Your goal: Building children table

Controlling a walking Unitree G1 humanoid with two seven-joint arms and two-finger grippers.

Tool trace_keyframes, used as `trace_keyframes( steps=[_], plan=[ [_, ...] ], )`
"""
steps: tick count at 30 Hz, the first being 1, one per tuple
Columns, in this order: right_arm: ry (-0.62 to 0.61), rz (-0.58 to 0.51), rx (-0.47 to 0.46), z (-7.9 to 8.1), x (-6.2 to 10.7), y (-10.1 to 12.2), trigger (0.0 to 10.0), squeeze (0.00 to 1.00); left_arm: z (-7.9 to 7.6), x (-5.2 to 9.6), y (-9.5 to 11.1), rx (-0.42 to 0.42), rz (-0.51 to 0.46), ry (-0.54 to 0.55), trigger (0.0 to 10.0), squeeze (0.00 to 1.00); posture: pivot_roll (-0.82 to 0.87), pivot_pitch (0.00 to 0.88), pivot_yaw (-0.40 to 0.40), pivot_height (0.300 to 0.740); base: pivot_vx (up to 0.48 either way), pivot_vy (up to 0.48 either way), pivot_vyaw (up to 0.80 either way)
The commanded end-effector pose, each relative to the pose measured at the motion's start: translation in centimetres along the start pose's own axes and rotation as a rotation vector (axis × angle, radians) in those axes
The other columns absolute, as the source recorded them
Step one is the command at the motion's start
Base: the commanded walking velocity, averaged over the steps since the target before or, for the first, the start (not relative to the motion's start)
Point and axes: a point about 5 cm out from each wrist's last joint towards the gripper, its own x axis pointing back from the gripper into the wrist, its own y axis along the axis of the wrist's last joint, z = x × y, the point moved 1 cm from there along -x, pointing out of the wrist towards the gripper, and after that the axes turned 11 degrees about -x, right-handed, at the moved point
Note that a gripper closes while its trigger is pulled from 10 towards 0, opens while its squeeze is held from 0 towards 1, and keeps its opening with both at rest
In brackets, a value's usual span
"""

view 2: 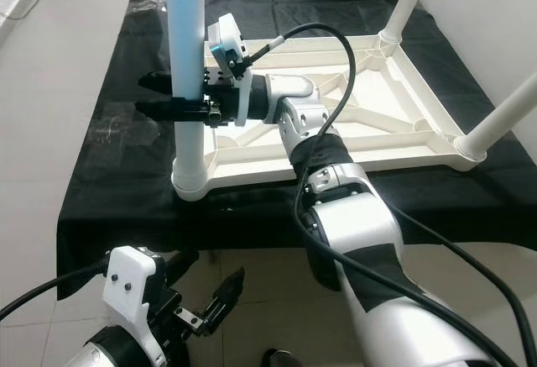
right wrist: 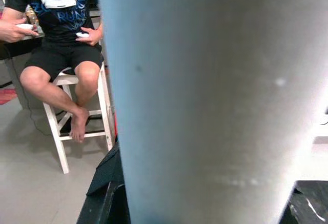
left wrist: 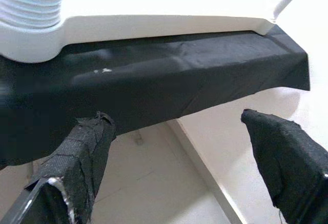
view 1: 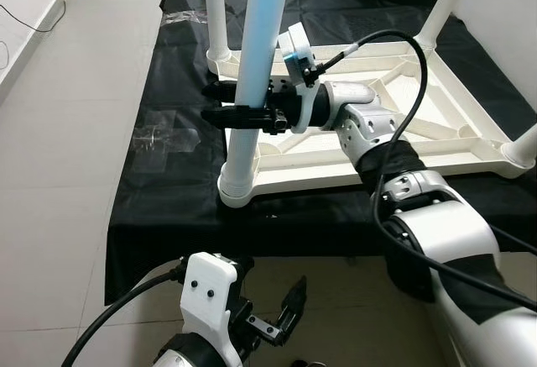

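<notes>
At 7 o'clock corner | right claw [view 1: 220,104] clenched on pale-blue plastic leg [view 1: 256,65] | left claw [view 1: 273,312] released | risk: leg cross-threads if tilted

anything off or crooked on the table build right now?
Nothing damaged. The near-left leg leans slightly in its corner socket of the upside-down tabletop, unlike a fully seated leg. The right tool is clamped around it. The left tool hangs open, below the black cloth.
</notes>
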Motion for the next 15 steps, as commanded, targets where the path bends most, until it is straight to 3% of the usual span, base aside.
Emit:
trace_keyframes(
  steps=[1,5,9,15],
  plan=[
    [-0.018,0.145,-0.173,0.0,1.6,-4.5,10.0,0.00,-0.1,0.2,-0.2,0.002,0.018,0.002,10.0,0.00,0.13,0.293,-0.101,0.740,0.000,0.000,0.00],
    [0.021,0.166,-0.171,0.3,1.5,-4.8,10.0,0.00,-0.1,0.2,-0.2,0.002,0.018,0.003,10.0,0.00,0.13,0.293,-0.101,0.740,0.000,0.000,0.00],
    [0.146,0.232,-0.158,1.4,-1.0,-6.3,10.0,0.00,0.0,0.2,-0.2,0.001,0.019,0.006,10.0,0.00,0.13,0.294,-0.093,0.740,0.000,0.000,0.00],
    [0.192,0.230,-0.169,1.7,-2.8,-6.7,10.0,0.00,0.1,0.2,-0.2,-0.001,0.017,0.009,10.0,0.00,0.14,0.295,-0.099,0.740,0.000,0.000,0.00]
  ],
)
